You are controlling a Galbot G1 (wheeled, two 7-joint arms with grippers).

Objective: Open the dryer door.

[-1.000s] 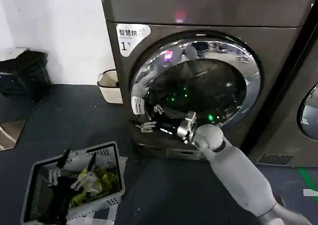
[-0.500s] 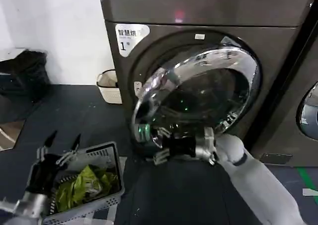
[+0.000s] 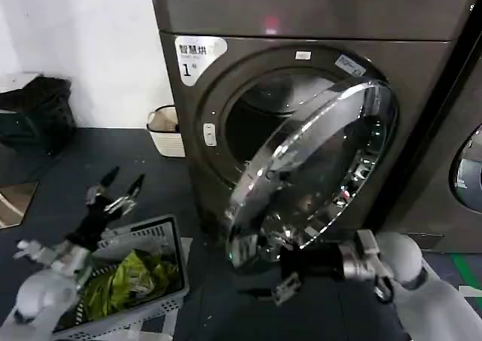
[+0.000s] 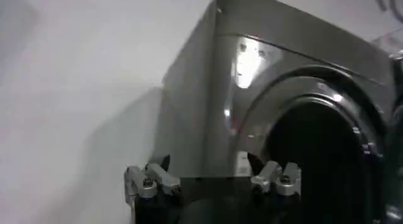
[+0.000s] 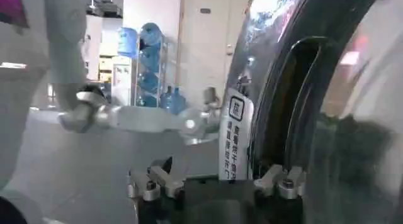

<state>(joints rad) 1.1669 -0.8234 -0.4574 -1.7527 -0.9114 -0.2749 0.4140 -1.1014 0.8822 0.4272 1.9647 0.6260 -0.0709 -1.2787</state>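
Observation:
The dryer door (image 3: 316,175), a wide chrome ring around dark glass, stands swung partly open on its right-hand hinge, and the dark drum opening (image 3: 267,123) shows behind it. My right gripper (image 3: 275,269) is at the door's lower free edge with its fingers spread wide. In the right wrist view the door rim and its white label (image 5: 236,137) sit just ahead of the open right gripper (image 5: 214,179). My left gripper (image 3: 117,190) hangs open above the laundry basket, empty. The left wrist view has the left gripper (image 4: 211,176) facing the dryer front (image 4: 264,74).
A grey laundry basket (image 3: 169,232) with green and dark clothes stands on the floor at the lower left. A small white bin (image 3: 167,130) sits against the wall beside the dryer. A neighbouring machine's round door (image 3: 468,172) is at the right edge. Dark objects (image 3: 34,111) stand at the far left.
The door went from shut to swung well open. My right gripper moved back and down with the door's edge. My left arm moved level over the basket area.

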